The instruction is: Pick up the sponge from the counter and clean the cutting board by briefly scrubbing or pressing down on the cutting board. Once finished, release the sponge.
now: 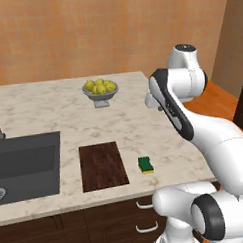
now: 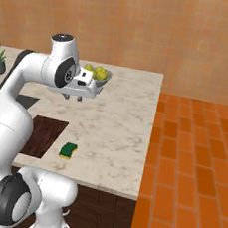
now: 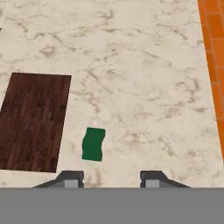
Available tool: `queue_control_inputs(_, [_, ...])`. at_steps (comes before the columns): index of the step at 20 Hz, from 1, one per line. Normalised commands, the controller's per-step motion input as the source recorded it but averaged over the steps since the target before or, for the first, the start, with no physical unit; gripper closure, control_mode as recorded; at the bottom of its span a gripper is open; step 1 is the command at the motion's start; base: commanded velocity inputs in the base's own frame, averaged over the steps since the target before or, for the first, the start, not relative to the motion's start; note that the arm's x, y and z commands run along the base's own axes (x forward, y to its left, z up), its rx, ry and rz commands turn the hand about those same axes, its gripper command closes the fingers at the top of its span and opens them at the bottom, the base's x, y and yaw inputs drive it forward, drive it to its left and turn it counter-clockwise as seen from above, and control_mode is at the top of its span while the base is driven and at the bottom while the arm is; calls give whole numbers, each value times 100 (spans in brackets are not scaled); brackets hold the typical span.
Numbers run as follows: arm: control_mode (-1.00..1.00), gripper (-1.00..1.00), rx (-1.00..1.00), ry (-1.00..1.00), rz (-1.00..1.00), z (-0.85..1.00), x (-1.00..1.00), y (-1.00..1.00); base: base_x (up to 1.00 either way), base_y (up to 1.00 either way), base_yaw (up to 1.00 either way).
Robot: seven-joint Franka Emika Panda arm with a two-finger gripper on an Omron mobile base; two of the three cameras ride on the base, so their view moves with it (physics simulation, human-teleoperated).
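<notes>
Green-topped and untouched, the sponge (image 3: 93, 144) lies on the marbled tabletop (image 3: 144, 87) just right of the cutting board (image 3: 34, 120), long axis parallel to the board's, below and slightly left of the raised, open, empty hand (image 2: 74, 97).

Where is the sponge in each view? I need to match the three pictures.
Left base view: sponge lower centre-right, just right of the cutting board.
Right base view: sponge lower left, right of the board.
Hand view: sponge lower centre-left, right of the board.
Shared landmark: the cutting board.
</notes>
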Motion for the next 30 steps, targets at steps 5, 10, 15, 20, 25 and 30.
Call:
queue_control_inputs(5, [-100,-100,4,-2,0,-9,-44,21,0,0,0])
queue_control_inputs(10, [-100,-100,4,9,-4,-63,-39,25,0,0,0])
queue_control_inputs(15, [-100,-100,1,16,-11,-82,1,26,0,0,0])
queue_control_inputs(20, [-100,-100,0,11,-6,-74,21,7,0,0,0])
queue_control_inputs(25, [-100,-100,0,0,0,-55,49,3,0,0,0])
queue_control_inputs(30, [-100,-100,0,1,0,-44,44,17,0,0,0])
